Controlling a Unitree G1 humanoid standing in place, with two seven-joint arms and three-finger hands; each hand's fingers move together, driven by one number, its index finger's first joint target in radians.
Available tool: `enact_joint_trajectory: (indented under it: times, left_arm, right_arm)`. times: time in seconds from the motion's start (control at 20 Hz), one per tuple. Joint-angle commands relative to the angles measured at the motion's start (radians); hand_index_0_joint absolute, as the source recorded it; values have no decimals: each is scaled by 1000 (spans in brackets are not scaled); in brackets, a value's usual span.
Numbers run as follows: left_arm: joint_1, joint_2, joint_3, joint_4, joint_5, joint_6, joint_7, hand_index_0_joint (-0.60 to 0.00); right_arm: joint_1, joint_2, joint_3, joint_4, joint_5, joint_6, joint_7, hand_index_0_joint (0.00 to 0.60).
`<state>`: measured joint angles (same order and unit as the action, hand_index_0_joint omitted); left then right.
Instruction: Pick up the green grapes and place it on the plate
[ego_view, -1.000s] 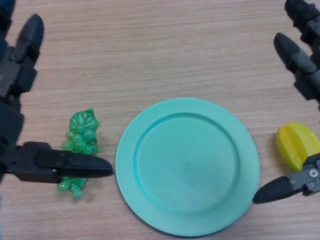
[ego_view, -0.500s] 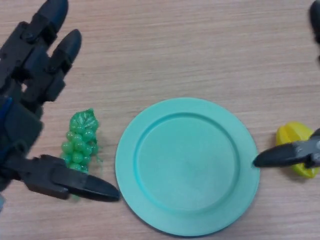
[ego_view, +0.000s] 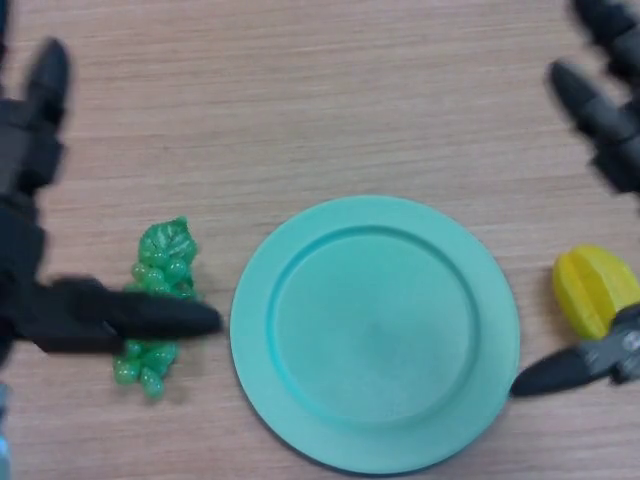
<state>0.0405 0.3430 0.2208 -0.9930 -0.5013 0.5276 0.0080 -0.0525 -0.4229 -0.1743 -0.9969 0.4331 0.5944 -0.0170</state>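
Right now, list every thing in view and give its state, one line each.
green grapes: lying on the table left of the plate, not lifted, partly covered by the left hand's thumb.
plate: flat on the table, nothing on it.
yellow fruit: on the table right of the plate.
left hand: open, fingers spread, over the grapes.
right hand: open, at the right edge, holding nothing.
table: wooden, bearing everything.

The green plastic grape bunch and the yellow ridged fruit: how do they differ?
The green plastic grape bunch is knobbly, made of many small beads with a leaf on top; the yellow ridged fruit is one ridged lump. The grapes lie left of the round teal plate, partly under the left robot hand; the yellow fruit lies right of it. Both rest on the wooden table.
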Motion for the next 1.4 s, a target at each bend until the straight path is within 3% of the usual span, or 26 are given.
enact_joint_trajectory:
  times: [0.05, 0.1, 0.15, 0.2, 0.25, 0.3, 0.4, 0.45, 0.5, 0.65, 0.7, 0.75, 0.8, 0.85, 0.9, 1.0, 1.05, 1.1, 1.2, 1.35, 1.4]
  left_arm:
    - [17, 69, 10, -51, 37, -117, -130, 0]
    - [14, 57, 23, -53, 90, -121, -212, 0]
    - [8, 43, 40, -53, 114, -122, -250, 0]
    - [-5, 9, 91, -54, 162, -127, -326, 0]
    - [-15, -2, 118, -48, 173, -135, -354, 0]
    - [-32, -17, 166, -25, 191, -182, -390, 0]
    - [-50, -33, 217, 4, 171, -231, -352, 0]
    - [-55, -37, 220, 9, 160, -232, -317, 0]
    - [-56, -51, 218, 6, 120, -212, -233, 0]
    - [-18, -80, 165, -35, 43, -181, -122, 0]
    - [6, -87, 118, -47, 23, -184, -59, 0]
    - [18, -78, 94, -49, 12, -187, -31, 0]
    - [55, -37, 36, -52, 5, -207, -7, 0]
    - [70, -17, 14, -53, 10, -216, -12, 0]
    - [96, 26, -12, -54, 30, -219, -38, 0]
    - [93, 52, 13, -54, 68, -181, -107, 0]
    - [82, 40, 27, -54, 102, -167, -141, 0]
    - [48, -11, 57, -48, 192, -153, -212, 0]
    - [11, -59, 88, 41, 323, -236, -264, 0]
    - [-47, -54, 117, 208, 433, -324, -215, 0]
    - [-76, -33, 125, 289, 465, -355, -187, 0]
  right_arm:
    - [-40, -26, -91, -50, 81, -80, -91, 0]
    - [-49, -34, -78, -50, 129, -99, -168, 0]
    - [-49, -45, -61, -50, 143, -115, -197, 0]
    - [-44, -67, -11, -50, 178, -161, -243, 0]
    - [-37, -87, 19, -50, 188, -197, -248, 0]
    - [-12, -136, 84, -50, 203, -284, -229, 0]
    - [30, -197, 140, -50, 175, -344, -165, 0]
    - [39, -205, 143, -50, 163, -346, -148, 0]
    - [50, -214, 138, -50, 138, -328, -121, 0]
    - [49, -191, 93, -50, 63, -245, -80, 0]
    - [40, -165, 58, -50, 31, -214, -63, 0]
    - [36, -150, 44, -50, 23, -209, -61, 0]
    - [22, -120, 19, -50, 20, -214, -78, 0]
    - [16, -114, 14, -50, 33, -226, -97, 0]
    - [-2, -101, 11, -50, 61, -265, -141, 0]
    - [-17, -117, 20, -50, 93, -321, -209, 0]
    - [-18, -122, 27, -50, 100, -328, -225, 0]
    - [-22, -123, 50, -50, 100, -329, -243, 0]
    - [-14, -127, 88, -50, 78, -311, -227, 0]
    - [18, -124, 108, -50, 40, -295, -188, 0]
    - [33, -111, 107, -50, 22, -295, -167, 0]
